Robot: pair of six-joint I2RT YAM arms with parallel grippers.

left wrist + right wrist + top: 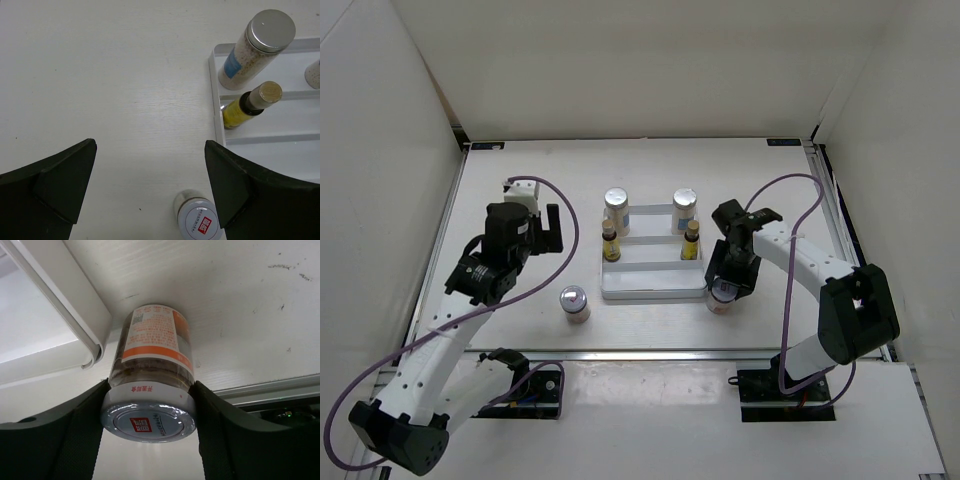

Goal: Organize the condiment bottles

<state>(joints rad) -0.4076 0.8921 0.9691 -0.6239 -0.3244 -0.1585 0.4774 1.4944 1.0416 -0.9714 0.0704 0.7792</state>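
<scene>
A flat white ridged tray (653, 283) lies mid-table. At its back stand two white silver-capped bottles (616, 205) (684, 203), and in front of each a thin amber bottle (611, 243) (691, 240). One squat jar (575, 303) stands on the table left of the tray. My right gripper (723, 290) is at the tray's right front corner, shut on the other squat jar (150, 385), with both fingers pressed against its lid. My left gripper (150, 190) hovers open over bare table, and the left jar (200, 222) sits just inside its right finger (240, 185).
White walls close in the table at the back and both sides. A metal rail (825, 200) runs along the right edge and another (270, 390) along the front. Purple cables (570, 230) loop from both arms. The tray's rim (60, 295) is just left of the held jar.
</scene>
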